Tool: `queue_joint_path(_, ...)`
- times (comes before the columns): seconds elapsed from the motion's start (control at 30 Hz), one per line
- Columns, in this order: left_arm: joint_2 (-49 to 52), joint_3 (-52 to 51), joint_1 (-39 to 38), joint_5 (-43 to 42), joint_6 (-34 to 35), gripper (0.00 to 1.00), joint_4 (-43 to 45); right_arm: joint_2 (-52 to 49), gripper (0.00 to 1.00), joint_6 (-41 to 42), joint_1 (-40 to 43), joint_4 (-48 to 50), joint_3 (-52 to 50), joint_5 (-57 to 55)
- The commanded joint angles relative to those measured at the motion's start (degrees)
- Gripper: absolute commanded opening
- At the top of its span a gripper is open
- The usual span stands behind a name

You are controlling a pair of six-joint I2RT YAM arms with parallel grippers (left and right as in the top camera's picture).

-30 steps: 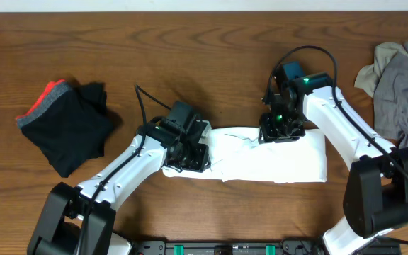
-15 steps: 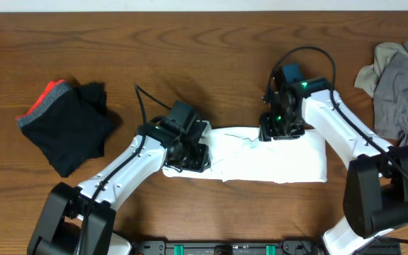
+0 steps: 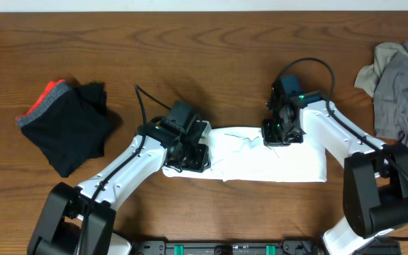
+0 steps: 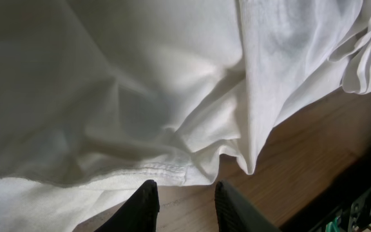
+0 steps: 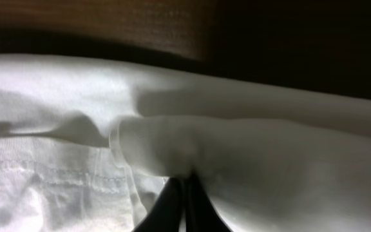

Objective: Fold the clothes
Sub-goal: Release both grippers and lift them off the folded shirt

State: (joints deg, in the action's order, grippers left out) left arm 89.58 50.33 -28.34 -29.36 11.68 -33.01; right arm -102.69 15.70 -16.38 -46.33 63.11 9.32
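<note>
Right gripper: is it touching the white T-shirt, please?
Touching. The right wrist view shows the right gripper, shut, pinching a raised fold of the white T-shirt.

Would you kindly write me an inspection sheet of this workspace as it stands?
Surface: wooden table, brown grain.
Job's things: white T-shirt folded into a strip at centre; black garment with a red-grey band at left; grey garment crumpled at the right edge.
Clutter: nothing seen.
Pincers: left pincer open at the shirt's hem; right pincer shut on a shirt fold.
Cables: black cable looping above the right arm; second cable beside the left arm.
Surroundings: pale strip beyond the table's far edge.
</note>
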Motion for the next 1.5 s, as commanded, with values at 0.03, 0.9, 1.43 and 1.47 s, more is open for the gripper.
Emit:
queue_joint_path(0.03,0.13,0.42,-0.02,0.09,-1.20,0.32,-0.17,0.07,0.01,1.68,-0.52,0.68,-0.11,-0.98)
queue_joint_path(0.9,0.13,0.42,0.00,0.11,-1.60,0.32,-0.17,0.39,0.19,1.01,-0.48,-4.09,7.28,-0.98)
queue_joint_path(1.43,-7.45,0.44,13.51,4.76,-5.46,0.72,-1.40,10.60,0.23,-3.17,6.03,-11.98,9.25,-8.94)
queue_joint_path(1.47,-7.04,0.44,14.88,4.76,-6.16,0.72,-1.53,11.39,0.24,-3.17,6.38,-12.13,9.25,-8.92)
